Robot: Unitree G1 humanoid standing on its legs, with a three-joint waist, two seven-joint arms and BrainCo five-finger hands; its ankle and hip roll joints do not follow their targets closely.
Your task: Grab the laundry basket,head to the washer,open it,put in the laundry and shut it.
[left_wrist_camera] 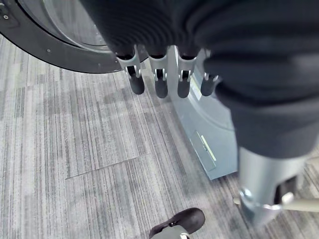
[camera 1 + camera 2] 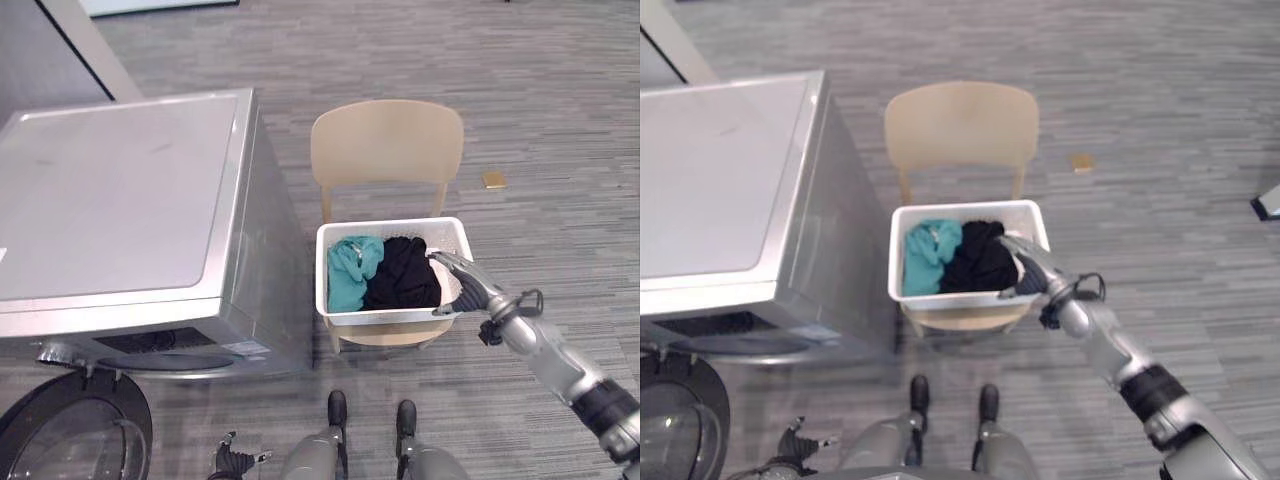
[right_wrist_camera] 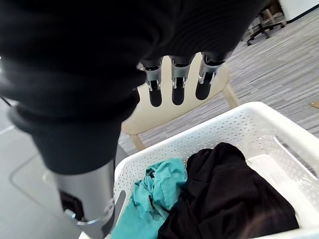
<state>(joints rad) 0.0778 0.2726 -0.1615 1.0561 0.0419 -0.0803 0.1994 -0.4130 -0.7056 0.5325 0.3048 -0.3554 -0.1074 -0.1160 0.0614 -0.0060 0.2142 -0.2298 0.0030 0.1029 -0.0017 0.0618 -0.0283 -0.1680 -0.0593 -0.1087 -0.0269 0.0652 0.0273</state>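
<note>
The basket [image 2: 395, 270] sits on the chair [image 2: 388, 150], right of the washer [image 2: 120, 220], whose door [image 2: 75, 430] hangs open at near left. The right robot hand [image 2: 462, 283], fingers relaxed and empty, hovers over the basket's right rim beside the black clothes [image 2: 402, 272] and teal cloth [image 2: 352, 270]. Loading seems to be the step in hand; next it should dip and close on a garment. The left robot hand [image 1: 159, 79] hangs slack by the door.

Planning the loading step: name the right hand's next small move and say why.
Probably lower the right hand onto the black garment and close on it. The hand is open above the white basket, holding nothing, and the washer door already hangs open.
</note>
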